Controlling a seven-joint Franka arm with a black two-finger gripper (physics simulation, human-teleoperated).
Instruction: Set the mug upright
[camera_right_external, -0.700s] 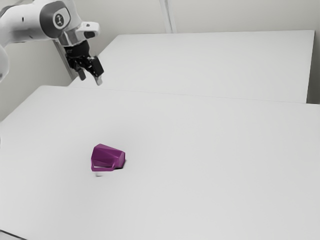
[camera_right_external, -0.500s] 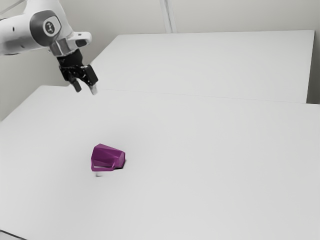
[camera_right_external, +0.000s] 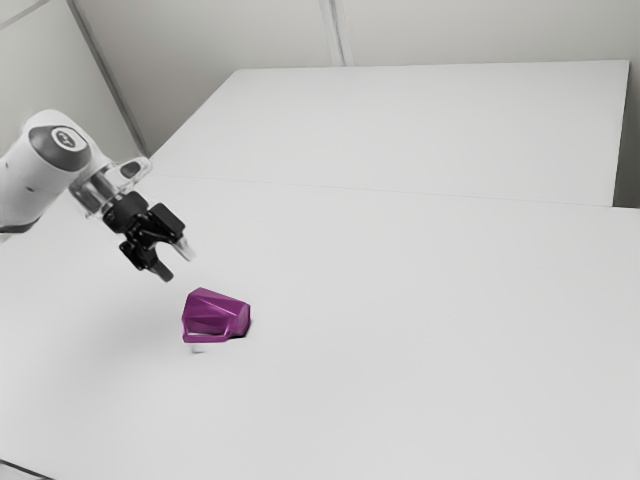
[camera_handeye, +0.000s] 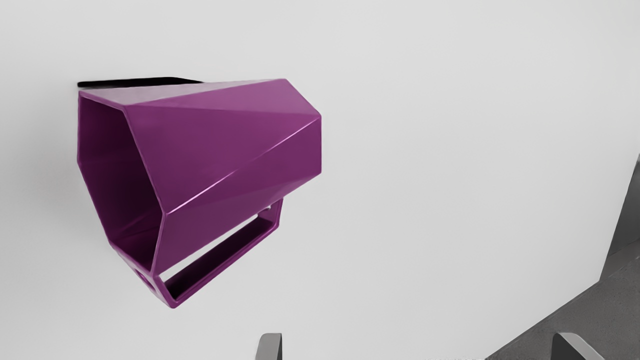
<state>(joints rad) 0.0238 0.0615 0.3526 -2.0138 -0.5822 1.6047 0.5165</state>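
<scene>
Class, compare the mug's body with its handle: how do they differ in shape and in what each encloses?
The mug's body is a broad, faceted cup that narrows away from its mouth, while the handle is a slim, angular loop. The body encloses a deep, dark hollow open at one end; the handle frames a long gap along the body's side. Both are purple.
</scene>
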